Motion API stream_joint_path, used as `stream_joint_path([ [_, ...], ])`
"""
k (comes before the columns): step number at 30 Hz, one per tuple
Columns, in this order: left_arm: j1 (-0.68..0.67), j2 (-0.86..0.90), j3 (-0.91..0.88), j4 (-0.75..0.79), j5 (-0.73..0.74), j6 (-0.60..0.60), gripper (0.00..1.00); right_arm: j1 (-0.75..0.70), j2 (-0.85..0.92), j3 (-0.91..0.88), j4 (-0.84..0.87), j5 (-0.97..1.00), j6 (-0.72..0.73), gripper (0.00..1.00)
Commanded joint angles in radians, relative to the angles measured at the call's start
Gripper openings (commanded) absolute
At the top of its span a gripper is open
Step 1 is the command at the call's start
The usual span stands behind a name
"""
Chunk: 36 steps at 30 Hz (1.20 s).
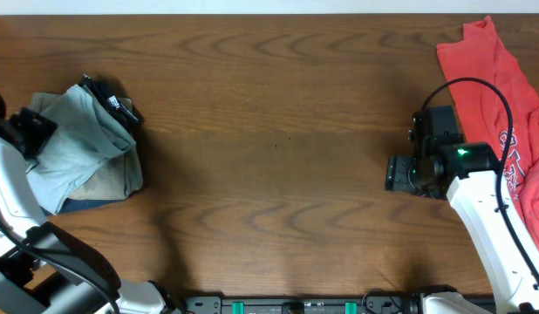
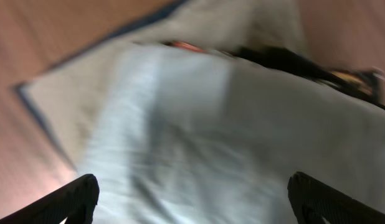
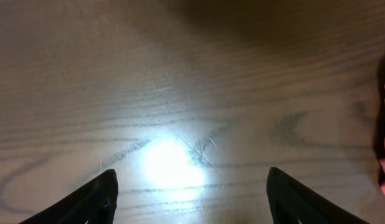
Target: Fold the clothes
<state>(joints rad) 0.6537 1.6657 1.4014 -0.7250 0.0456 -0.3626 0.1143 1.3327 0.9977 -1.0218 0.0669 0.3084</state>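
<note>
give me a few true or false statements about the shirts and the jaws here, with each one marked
1. The pale blue-grey T-shirt lies bunched up at the left side of the table. True.
2. The right jaws are shut on a garment. False: they stand open over bare wood and hold nothing; the red T-shirt lies beside that arm.
3. The left jaws stand open just above the pale blue-grey T-shirt. True.
4. The pale blue-grey T-shirt lies neatly folded in the middle of the table. False: it is crumpled, not folded, on a pile at the left.
5. A black shirt peeks out at the far edge of that pile. True.
</note>
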Motion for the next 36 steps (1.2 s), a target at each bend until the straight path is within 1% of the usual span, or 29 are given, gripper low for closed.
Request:
stream_joint_path([
  [1, -0.076, 0.005, 0.011, -0.002, 0.134, 0.026, 0.98, -0.016, 0.005, 0.008, 0.039, -0.046, -0.01, 0.76],
  [7, -0.34, 0.006, 0.01, -0.033, 0.145, 0.126, 0.98, -0.016, 0.008, 0.008, 0.198, -0.184, -0.01, 0.81],
  [9, -0.438, 0.008, 0.01, -0.049, 0.145, 0.167, 0.98, -0.016, 0.014, 0.008, 0.246, -0.203, -0.01, 0.82],
  [12, -0.568, 0.008, 0.01, -0.113, 0.144, 0.191, 0.98, -0.018, 0.028, 0.008, 0.274, -0.204, -0.03, 0.86],
  [14, -0.639, 0.008, 0.01, -0.198, 0.145, 0.19, 0.98, -0.026, 0.039, 0.008, 0.248, -0.206, -0.037, 0.9],
  [16, -0.697, 0.008, 0.01, -0.311, 0.145, 0.19, 0.98, -0.037, 0.045, 0.008, 0.191, -0.206, -0.037, 0.99],
  [20, -0.78, 0.008, 0.005, -0.546, 0.145, 0.184, 0.98, -0.044, 0.046, 0.008, 0.051, -0.206, -0.037, 0.99],
  [22, -0.809, 0.006, -0.007, -0.622, 0.145, 0.166, 0.98, -0.044, 0.046, 0.008, -0.016, -0.206, -0.036, 0.99],
  [24, -0.835, -0.008, -0.033, -0.658, 0.145, 0.163, 0.98, -0.043, 0.043, 0.008, -0.069, -0.206, -0.036, 0.99],
  [28, -0.873, -0.093, -0.115, -0.646, 0.143, 0.154, 0.98, -0.041, -0.006, 0.002, -0.112, -0.205, -0.036, 0.99],
  [30, -0.89, -0.174, -0.174, -0.607, 0.093, 0.108, 0.98, -0.041, -0.068, -0.011, -0.097, -0.204, -0.032, 0.99],
  [33, -0.922, -0.361, -0.288, -0.505, -0.017, 0.023, 0.98, -0.041, -0.219, -0.056, -0.027, -0.195, -0.032, 0.99],
  [35, -0.949, -0.507, -0.366, -0.422, -0.035, 0.021, 0.98, -0.032, -0.342, -0.104, 0.045, -0.177, -0.032, 0.99],
  [36, -0.97, -0.608, -0.416, -0.367, -0.043, 0.028, 0.98, -0.024, -0.409, -0.134, 0.084, -0.154, -0.032, 0.99],
])
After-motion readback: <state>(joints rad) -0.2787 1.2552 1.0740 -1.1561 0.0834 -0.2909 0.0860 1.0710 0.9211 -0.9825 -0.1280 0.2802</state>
